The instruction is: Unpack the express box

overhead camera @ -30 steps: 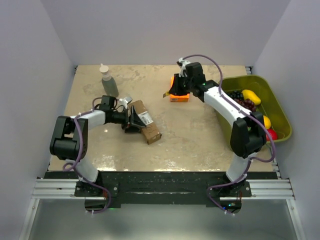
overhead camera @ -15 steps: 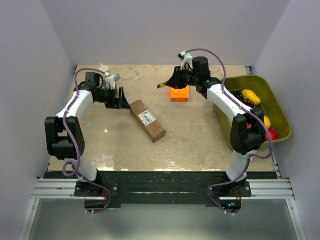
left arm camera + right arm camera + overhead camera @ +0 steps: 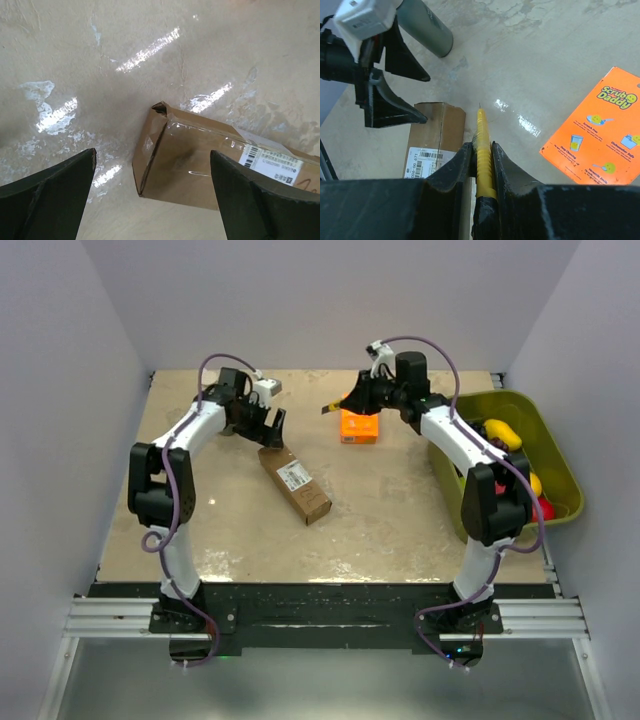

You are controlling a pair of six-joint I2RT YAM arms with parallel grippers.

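The express box (image 3: 295,483) is a long brown carton with a white label, lying flat and taped shut left of the table's middle. My left gripper (image 3: 270,428) is open and hovers over its far end; in the left wrist view the box end (image 3: 200,165) lies between the spread fingers (image 3: 152,151). My right gripper (image 3: 353,400) is raised at the back, shut on a yellow cutter (image 3: 481,135) with its thin blade pointing toward the box (image 3: 432,135). The left gripper also shows in the right wrist view (image 3: 390,100).
A flat orange Scrub Daddy box (image 3: 359,426) lies under the right gripper. A grey bottle (image 3: 425,30) stands at the back left, behind the left arm. A green bin (image 3: 560,465) of fruit sits at the right edge.
My left arm swung from the box's left side up and round to its far end, still open. My right gripper stayed above the orange box with the cutter.
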